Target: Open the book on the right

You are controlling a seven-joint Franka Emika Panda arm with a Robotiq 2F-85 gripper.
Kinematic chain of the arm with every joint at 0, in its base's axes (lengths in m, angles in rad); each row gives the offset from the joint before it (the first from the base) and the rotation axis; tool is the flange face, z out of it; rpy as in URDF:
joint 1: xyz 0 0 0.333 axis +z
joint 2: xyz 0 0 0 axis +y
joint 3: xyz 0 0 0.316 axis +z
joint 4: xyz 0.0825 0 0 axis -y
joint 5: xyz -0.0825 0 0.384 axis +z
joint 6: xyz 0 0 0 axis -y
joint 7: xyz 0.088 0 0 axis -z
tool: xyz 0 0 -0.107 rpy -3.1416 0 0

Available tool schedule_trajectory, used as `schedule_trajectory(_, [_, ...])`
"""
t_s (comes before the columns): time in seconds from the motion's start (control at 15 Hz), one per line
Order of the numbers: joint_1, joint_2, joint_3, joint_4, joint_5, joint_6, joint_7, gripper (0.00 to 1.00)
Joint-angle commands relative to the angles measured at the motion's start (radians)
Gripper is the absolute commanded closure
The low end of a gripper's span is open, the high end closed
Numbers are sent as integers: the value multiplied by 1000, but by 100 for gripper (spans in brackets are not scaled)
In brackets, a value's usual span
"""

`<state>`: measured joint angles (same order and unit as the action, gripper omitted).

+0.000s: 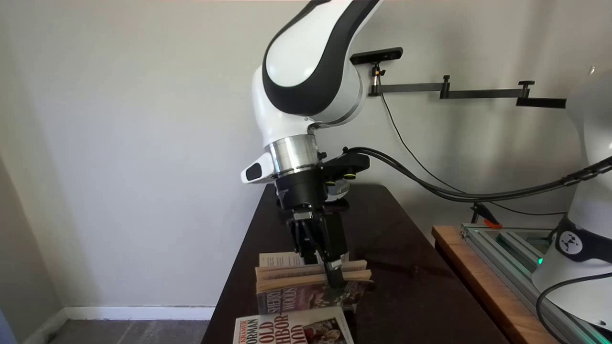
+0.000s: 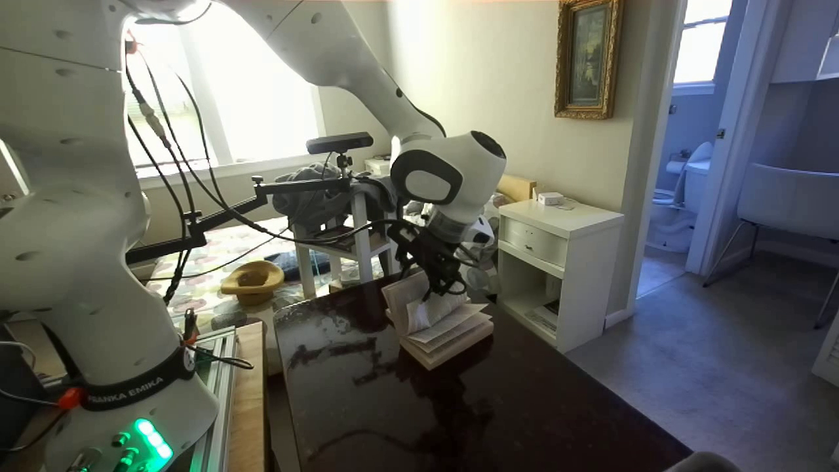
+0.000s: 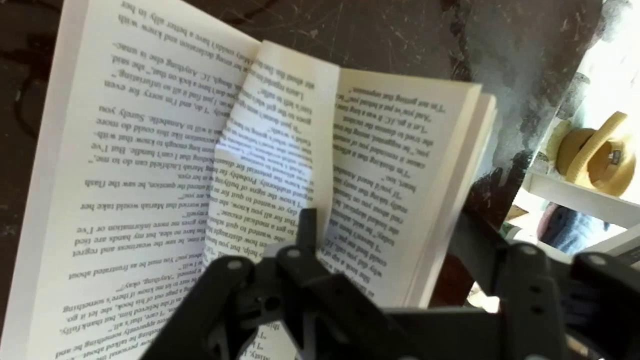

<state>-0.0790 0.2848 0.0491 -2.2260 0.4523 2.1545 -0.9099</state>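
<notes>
The book (image 1: pixel 291 297), with its dark maroon picture cover, stands partly open on the table. Its pale pages are fanned apart, as an exterior view (image 2: pixel 452 346) and the wrist view (image 3: pixel 390 165) also show. A loose page is curled over in its middle. My gripper (image 1: pixel 324 271) is low at the book with its fingers apart. In the wrist view the gripper (image 3: pixel 392 237) has one fingertip among the open pages and the other outside the right-hand page block. The fingers straddle that block. I cannot tell whether either finger presses on it.
The larger cream book (image 1: pixel 282 332) with red lettering lies in front of the dark book. Both lie on the dark table (image 2: pixel 537 406). A camera on a boom (image 1: pixel 377 56) stands behind the arm. A wooden ledge (image 1: pixel 487 277) runs along the robot base. A white nightstand (image 2: pixel 570 262) stands past the table.
</notes>
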Motion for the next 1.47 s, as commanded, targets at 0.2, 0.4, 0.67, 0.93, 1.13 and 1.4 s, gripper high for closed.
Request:
schedule_trajectory(0.2, [-3, -31, 23, 9, 41, -4, 17, 20])
schedule_trajectory(0.4, [-1, -37, 32, 14, 54, -5, 14, 21])
schedule_trajectory(0.67, [1, -36, 39, 15, 63, -4, 12, 22])
schedule_trajectory(0.93, [7, -31, 42, 7, 52, 3, 12, 21])
schedule_trajectory(1.13, [11, -34, 46, 3, 48, 5, 12, 22])
schedule_trajectory(1.4, [20, -39, 55, -6, 39, 13, 14, 20])
